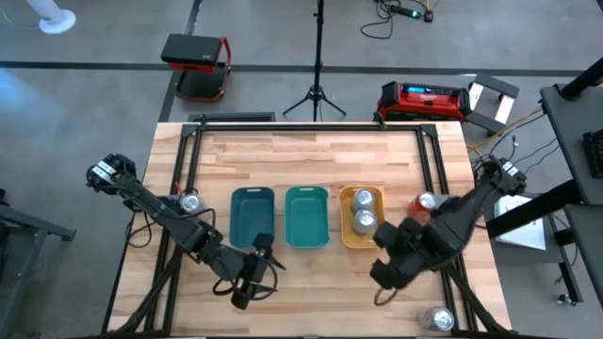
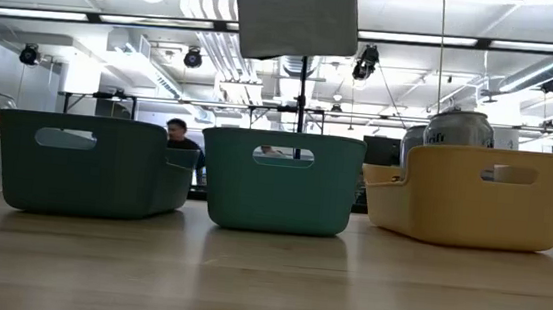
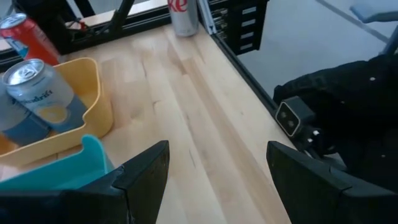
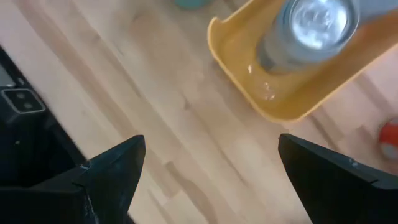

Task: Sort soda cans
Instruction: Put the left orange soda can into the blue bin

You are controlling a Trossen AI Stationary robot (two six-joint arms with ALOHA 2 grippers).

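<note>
Three trays stand in a row mid-table: dark teal [image 1: 252, 215], teal [image 1: 306, 217] and yellow [image 1: 362, 218]. Two silver soda cans [image 1: 363, 211] stand in the yellow tray; the near one also shows in the right wrist view [image 4: 317, 25]. A red can [image 1: 424, 205] stands on the table right of it, a silver can [image 1: 191, 202] left of the dark teal tray, and another silver can [image 1: 438, 318] at the near right edge. My left gripper [image 1: 256, 266] [image 3: 217, 149] hovers open in front of the dark teal tray. My right gripper [image 1: 384, 249] [image 4: 211, 143] is open by the yellow tray's near right corner.
Black frame rails [image 1: 188, 169] run along the table's left, right and far sides. Bare wood lies behind the trays and along the near edge between the two arms. The low view shows the room behind, with a person [image 2: 176, 131] far off.
</note>
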